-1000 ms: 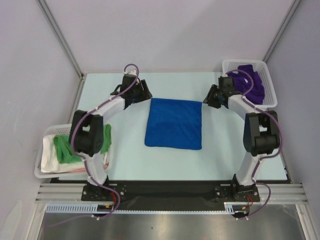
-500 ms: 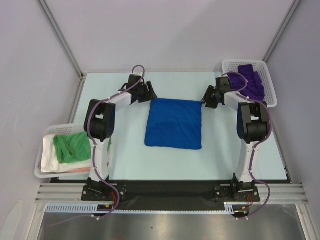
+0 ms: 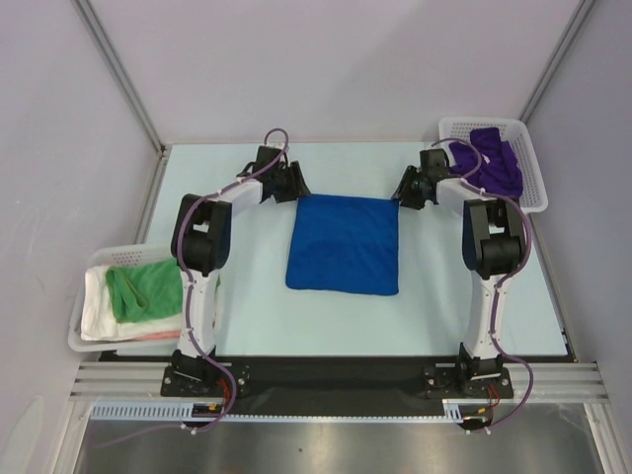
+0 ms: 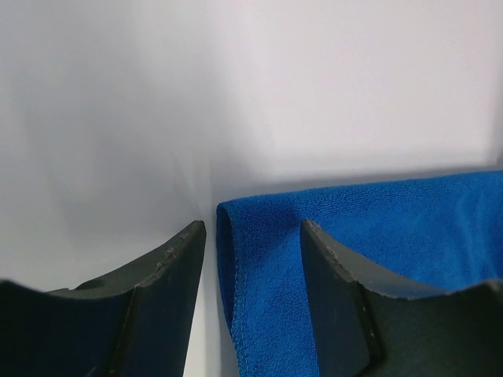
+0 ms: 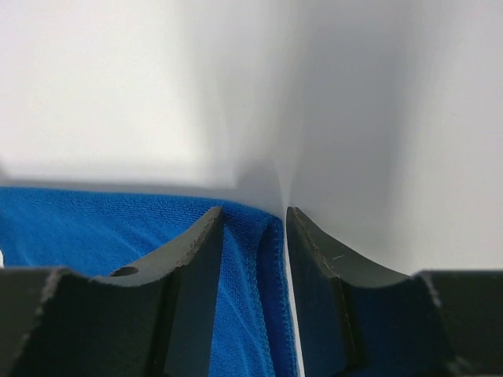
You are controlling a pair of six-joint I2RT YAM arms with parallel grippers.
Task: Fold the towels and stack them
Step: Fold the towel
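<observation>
Lying flat on the pale table [image 3: 247, 296] is the blue towel [image 3: 344, 243], folded to a rectangle in the middle, with its far edge toward the back wall. The white basket [image 3: 81, 326] at the near left edge is being filled by a green towel [image 3: 141, 288] resting on white and pinkish cloth. A second white basket [image 3: 529, 173] at the far right corner is being occupied by a purple towel [image 3: 491, 158].

Both arms are being stretched forward to the far corners of the blue towel. The left pincer [image 3: 293, 185] is being held at the far left corner, and the right pincer [image 3: 403, 193] at the far right corner.

In the left wrist view, the left pincer [image 4: 251, 259] is being held with its jaws apart, straddling the folded corner of the blue towel [image 4: 377, 228]; a gap of table is being shown between the left finger [image 4: 157, 283] and the cloth edge, so no grip is being made.

In the right wrist view, the right pincer [image 5: 253, 251] is likewise being held with its jaws apart around the corner of the blue towel [image 5: 86, 228]; the hem is being bracketed between the two fingers [image 5: 322, 267], lying close to them, but whether the cloth is being pinched cannot be told.
</observation>
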